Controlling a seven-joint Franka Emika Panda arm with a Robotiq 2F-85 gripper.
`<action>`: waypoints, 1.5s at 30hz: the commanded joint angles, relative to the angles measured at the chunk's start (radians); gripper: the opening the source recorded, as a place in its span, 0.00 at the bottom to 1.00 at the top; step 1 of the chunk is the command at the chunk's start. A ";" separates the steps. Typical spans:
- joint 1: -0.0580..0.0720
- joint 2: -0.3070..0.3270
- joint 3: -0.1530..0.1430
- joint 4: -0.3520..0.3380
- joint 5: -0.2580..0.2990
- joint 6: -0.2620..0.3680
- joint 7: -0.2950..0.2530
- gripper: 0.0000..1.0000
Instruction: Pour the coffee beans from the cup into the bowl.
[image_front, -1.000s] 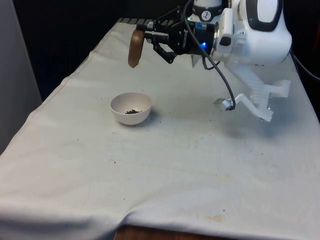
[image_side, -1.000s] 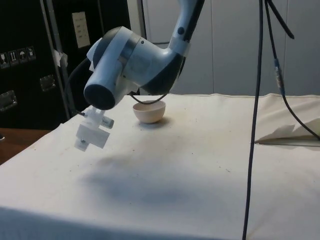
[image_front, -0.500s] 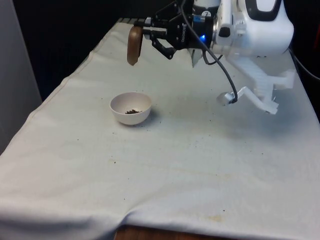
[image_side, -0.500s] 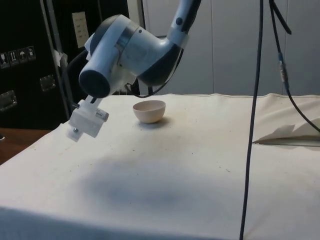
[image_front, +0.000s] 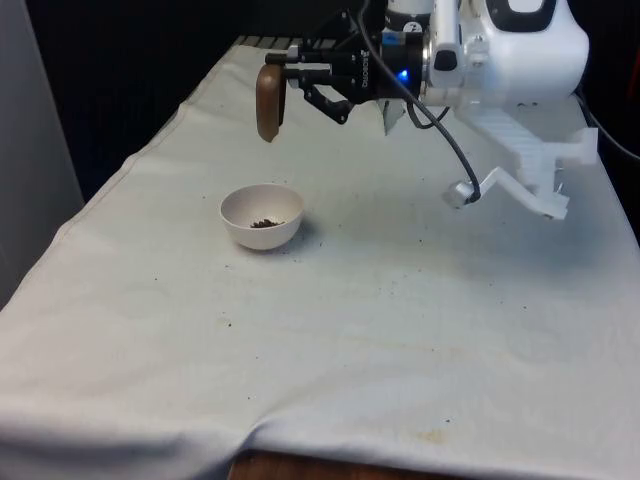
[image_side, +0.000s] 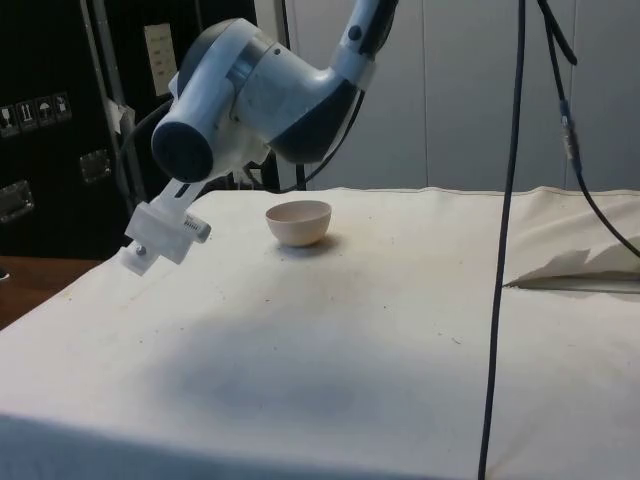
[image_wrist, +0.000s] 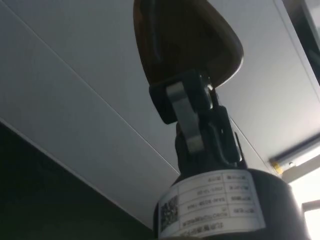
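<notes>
Cup (image_front: 270, 102) tipped in fingers (image_front: 293, 72) | above, beyond bowl (image_front: 261, 216) rim

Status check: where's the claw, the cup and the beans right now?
Claw shut on brown cup, held in the air beyond the bowl. Coffee beans in the bowl. A few specks on the cloth; nothing blocking.

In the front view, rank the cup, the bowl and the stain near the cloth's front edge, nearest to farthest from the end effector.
1. Brown cup: held in the end effector, tipped over in the air.
2. White bowl: on the cloth below the cup, beans inside.
3. Stain: at the cloth's near edge, toward the front view's right, farthest.
</notes>
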 joint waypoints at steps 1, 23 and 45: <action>-0.009 -0.006 0.005 -0.001 0.012 0.024 -0.001 0.01; -0.031 -0.013 0.005 0.013 0.087 0.127 0.003 0.01; -0.049 -0.024 0.004 0.018 0.164 0.224 0.001 0.01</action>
